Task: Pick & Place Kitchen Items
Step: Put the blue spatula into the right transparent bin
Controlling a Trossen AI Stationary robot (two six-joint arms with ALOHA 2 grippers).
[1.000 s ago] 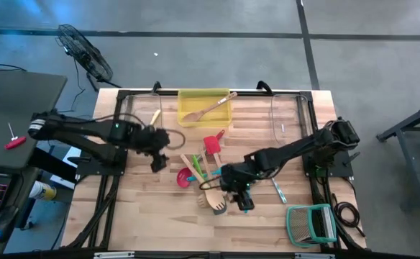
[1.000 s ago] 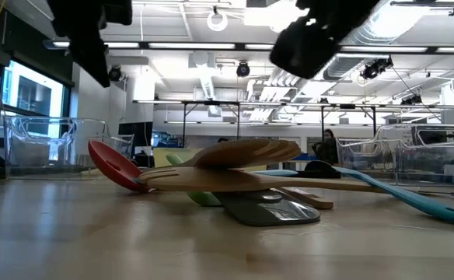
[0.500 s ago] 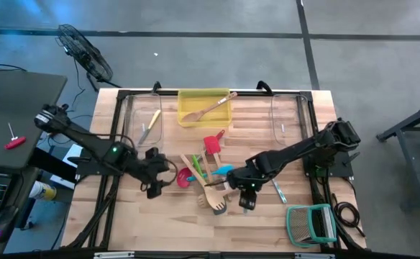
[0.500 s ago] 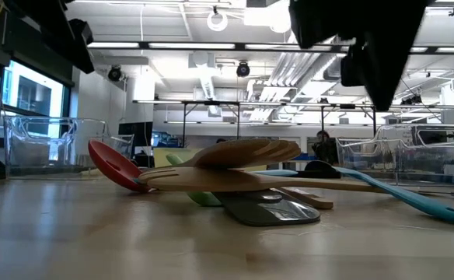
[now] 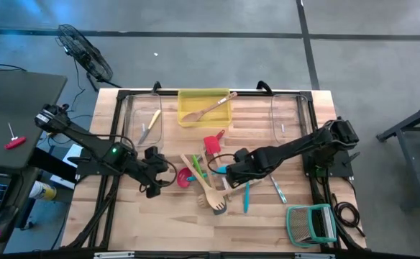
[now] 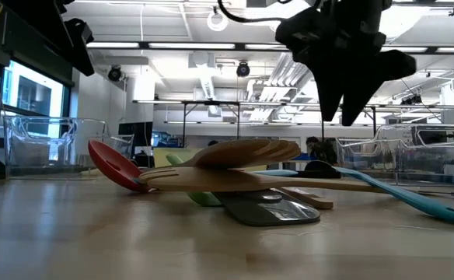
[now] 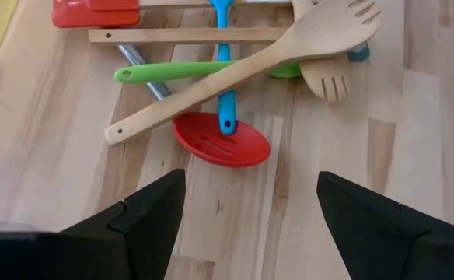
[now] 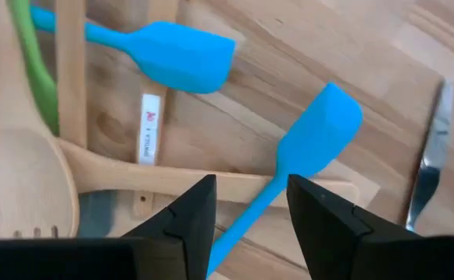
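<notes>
The kitchen items lie in a crossed pile (image 5: 208, 173) at mid-table: wooden spoons and a wooden fork (image 7: 320, 31), a red slotted spoon (image 7: 221, 140), a green-handled tool (image 7: 188, 72), a red spatula (image 5: 212, 144) and blue spatulas. My left gripper (image 5: 152, 187) hangs open to the pile's left, its fingers (image 7: 149, 210) pointing at the red slotted spoon. My right gripper (image 5: 229, 173) is open above the pile's right side (image 6: 337, 115); its fingers (image 8: 200, 210) stand on either side of one blue spatula's handle (image 8: 246, 222) without touching it.
A yellow tray (image 5: 224, 119) at the far edge holds a wooden spoon (image 5: 206, 109). Clear bins stand far left (image 5: 127, 119), with a yellow-handled knife (image 5: 152, 121), and far right (image 5: 303, 115). A metal knife (image 8: 433, 148) lies right of the pile. A teal rack (image 5: 311, 223) sits near right.
My left gripper has moved toward the near edge and stopped left of the pile. My right gripper has moved from the pile's near-right side toward the far edge, over the pile, uncovering a blue spatula. The utensils have stayed where they were.
</notes>
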